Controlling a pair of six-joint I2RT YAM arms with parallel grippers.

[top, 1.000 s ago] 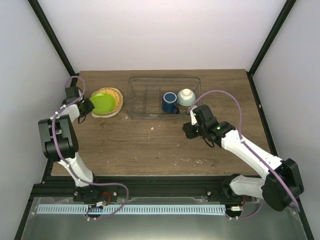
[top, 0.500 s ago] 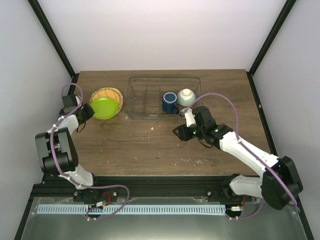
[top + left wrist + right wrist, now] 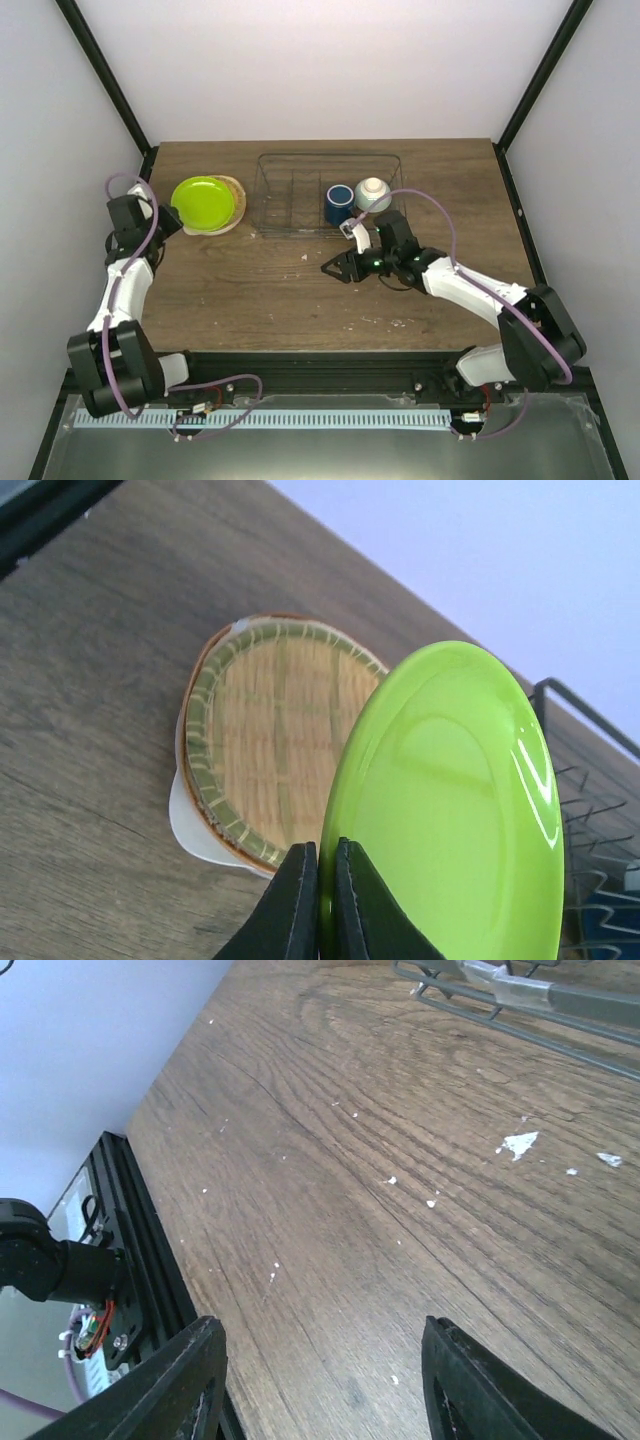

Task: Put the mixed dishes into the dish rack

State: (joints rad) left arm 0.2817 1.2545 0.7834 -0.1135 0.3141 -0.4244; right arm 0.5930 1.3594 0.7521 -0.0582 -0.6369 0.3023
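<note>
Now that our left gripper pinches the lime-green plate, newly lifted off the tan woven-look plate, we rack it next.

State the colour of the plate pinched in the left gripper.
The plate is lime green, clearest in the left wrist view.

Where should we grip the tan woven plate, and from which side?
Probably its rim, from the left, one finger over and one under. The tan woven plate lies flat atop another plate, so only the upturned lip is pinchable; the dish rack crowds its right side.
</note>
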